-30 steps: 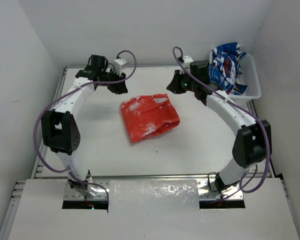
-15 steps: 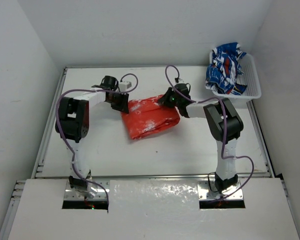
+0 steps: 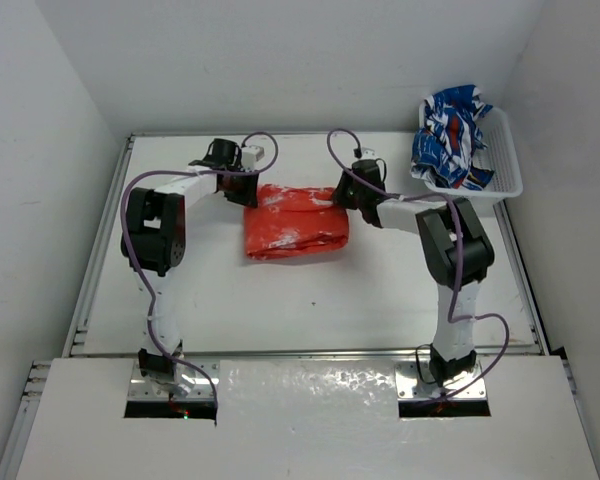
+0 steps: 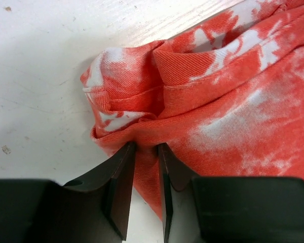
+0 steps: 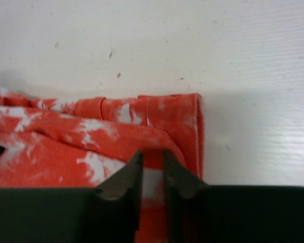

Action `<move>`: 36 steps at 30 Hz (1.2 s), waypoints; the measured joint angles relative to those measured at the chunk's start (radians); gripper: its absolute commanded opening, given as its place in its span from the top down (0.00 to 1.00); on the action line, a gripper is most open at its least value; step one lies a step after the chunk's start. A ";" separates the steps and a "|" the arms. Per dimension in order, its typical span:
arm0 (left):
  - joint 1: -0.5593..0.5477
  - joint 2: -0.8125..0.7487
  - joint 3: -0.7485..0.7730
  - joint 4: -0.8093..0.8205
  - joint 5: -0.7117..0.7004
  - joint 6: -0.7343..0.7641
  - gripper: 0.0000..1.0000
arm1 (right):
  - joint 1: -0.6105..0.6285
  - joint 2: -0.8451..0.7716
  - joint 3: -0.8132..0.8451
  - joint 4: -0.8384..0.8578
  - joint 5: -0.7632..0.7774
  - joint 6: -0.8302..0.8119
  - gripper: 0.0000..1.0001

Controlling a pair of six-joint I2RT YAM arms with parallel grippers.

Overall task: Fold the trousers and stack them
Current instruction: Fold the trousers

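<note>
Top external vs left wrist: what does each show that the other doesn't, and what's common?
Top external only: the whole folded trousers outline, plus the basket at the far right holding a blue, white and red garment. Left wrist only: the left fingers pinching a fold at the trousers' bunched corner, seams visible. Both: the red-orange trousers lying on the white table.

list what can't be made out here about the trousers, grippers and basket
- Top view: fingertips of the left gripper and right gripper, hidden under their own wrists.
- Right wrist view: whether the right gripper really pinches the trousers; its fingers cover the contact.
- Top view: the basket floor, covered by the patterned garment.
</note>
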 measured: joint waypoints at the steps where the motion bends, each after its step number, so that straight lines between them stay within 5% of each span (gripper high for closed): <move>1: 0.000 0.000 0.000 0.001 -0.003 0.000 0.77 | -0.002 -0.032 -0.001 -0.041 -0.002 -0.043 0.58; 4: 0.000 -0.004 -0.010 0.008 -0.004 0.000 0.76 | -0.010 -0.167 -0.019 -0.150 0.000 -0.109 0.38; 7: 0.000 -0.013 -0.016 0.011 -0.008 0.003 0.75 | -0.017 -0.349 -0.056 -0.249 -0.020 -0.101 0.31; 11: 0.000 -0.018 -0.019 0.011 -0.013 0.008 0.75 | -0.023 -0.527 -0.200 -0.251 -0.108 -0.017 0.24; 15: 0.000 -0.019 -0.021 0.011 -0.014 0.011 0.75 | -0.022 -0.491 -0.286 -0.298 -0.190 0.051 0.24; 19: -0.001 -0.021 -0.027 0.016 -0.021 0.013 0.76 | -0.021 -0.447 -0.364 -0.314 -0.268 0.110 0.45; 20: -0.002 -0.023 -0.033 0.021 -0.022 0.014 0.80 | -0.021 -0.442 -0.377 -0.311 -0.285 0.124 0.55; 21: -0.003 -0.025 -0.037 0.023 -0.024 0.014 0.87 | -0.022 -0.438 -0.388 -0.301 -0.305 0.139 0.75; 24: -0.010 -0.028 -0.039 0.025 -0.037 0.020 1.00 | -0.025 -0.420 -0.398 -0.261 -0.353 0.173 1.00; 36: -0.021 -0.007 0.008 -0.018 -0.072 0.033 0.98 | -0.066 -0.330 -0.441 -0.132 -0.407 0.014 0.99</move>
